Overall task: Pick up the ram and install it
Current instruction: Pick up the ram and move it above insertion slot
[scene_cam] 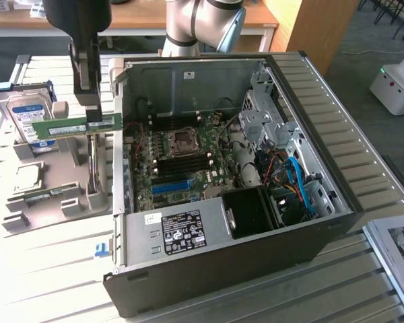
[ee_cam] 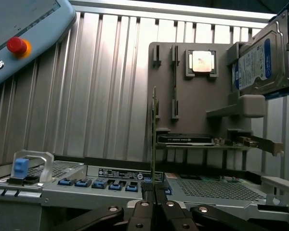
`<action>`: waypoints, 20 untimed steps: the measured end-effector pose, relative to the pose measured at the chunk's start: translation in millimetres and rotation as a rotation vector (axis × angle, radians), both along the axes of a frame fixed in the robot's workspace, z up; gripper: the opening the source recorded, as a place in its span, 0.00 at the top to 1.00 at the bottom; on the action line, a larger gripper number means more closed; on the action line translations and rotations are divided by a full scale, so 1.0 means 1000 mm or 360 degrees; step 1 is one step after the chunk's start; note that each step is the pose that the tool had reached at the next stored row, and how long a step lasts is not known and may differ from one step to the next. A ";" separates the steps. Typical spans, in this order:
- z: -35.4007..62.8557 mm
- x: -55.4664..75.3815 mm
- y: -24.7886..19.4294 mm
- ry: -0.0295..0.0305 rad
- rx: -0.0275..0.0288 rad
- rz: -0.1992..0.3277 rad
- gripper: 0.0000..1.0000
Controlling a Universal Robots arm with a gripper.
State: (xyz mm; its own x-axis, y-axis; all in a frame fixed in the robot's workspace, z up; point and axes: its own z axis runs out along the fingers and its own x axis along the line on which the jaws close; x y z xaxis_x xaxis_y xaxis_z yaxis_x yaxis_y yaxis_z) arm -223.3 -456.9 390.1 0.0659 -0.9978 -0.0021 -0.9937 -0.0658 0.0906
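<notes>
Ram (scene_cam: 60, 126) was clamped in my gripper (scene_cam: 94, 118), jaws nearly shut on its thin edge, hanging over the parts tray (scene_cam: 54, 178) just beside the open case (scene_cam: 256, 262); I reckoned holding it level and square to the motherboard (scene_cam: 182, 171) mattered most (any tilt risks jamming).

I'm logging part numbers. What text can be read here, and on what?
Blue-and-white label on the silver hard drive: too small to read.
White sticker on the green ram stick: blurred.
Black label on the grey power supply: too small.
Nothing is legible.
</notes>
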 end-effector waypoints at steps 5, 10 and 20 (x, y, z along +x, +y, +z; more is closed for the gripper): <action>0.0000 0.009 -0.0004 0.00027 0.00000 0.0000 0.88; 0.0000 0.018 -0.0009 0.00056 0.00001 0.0001 0.88; 0.0000 0.036 -0.0016 0.00154 0.00000 0.0002 0.88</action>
State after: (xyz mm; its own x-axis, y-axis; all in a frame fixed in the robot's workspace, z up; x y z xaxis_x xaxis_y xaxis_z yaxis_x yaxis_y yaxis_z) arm -187.1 -458.6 390.1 0.0670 -0.9977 -0.0028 -0.9927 -0.0669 0.1002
